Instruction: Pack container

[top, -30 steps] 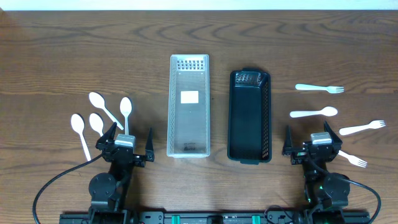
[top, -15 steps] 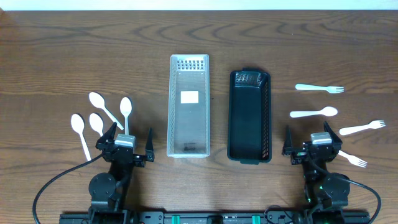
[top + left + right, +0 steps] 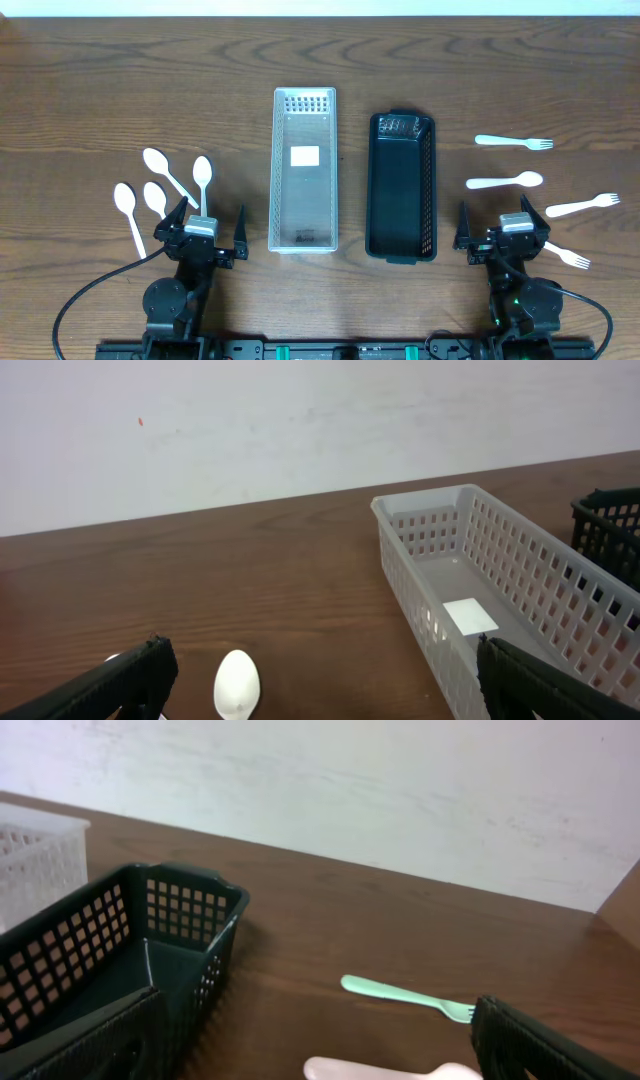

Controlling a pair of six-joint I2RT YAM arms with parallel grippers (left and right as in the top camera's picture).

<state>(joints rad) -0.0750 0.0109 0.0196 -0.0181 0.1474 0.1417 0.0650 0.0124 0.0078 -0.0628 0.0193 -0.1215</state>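
Containers number 2, and both stand side by side at the middle of the wooden counter (image 3: 100, 80), long sides parallel and slightly apart. On the left is the white container (image 3: 305, 101), translucent with perforated walls; only a white label lies on its floor. On the right is the black container (image 3: 400, 190), a mesh-walled basket whose dark floor is visible from end to end. At the near edge of the counter, the left arm (image 3: 165, 300) sits in front of the white container's near left corner. The right arm (image 3: 530, 300) sits just right of the black container's near end. Spread to full width, the left hand (image 3: 212, 208) grips nothing, and its 2 fingers show only at the lower corners of the left wrist view. Equally wide apart and unloaded, the right hand (image 3: 495, 205) points along the black container's right wall. To the left of the white container, 4 white spoons (image 3: 202, 182) lie on the counter around the left hand's outer finger. To the right of the black container lie the far fork (image 3: 513, 142), the lone spoon (image 3: 504, 181), the outer fork (image 3: 582, 206) and the near fork (image 3: 568, 258). The near fork's handle passes under the right hand. All 8 utensils lie outside both containers.
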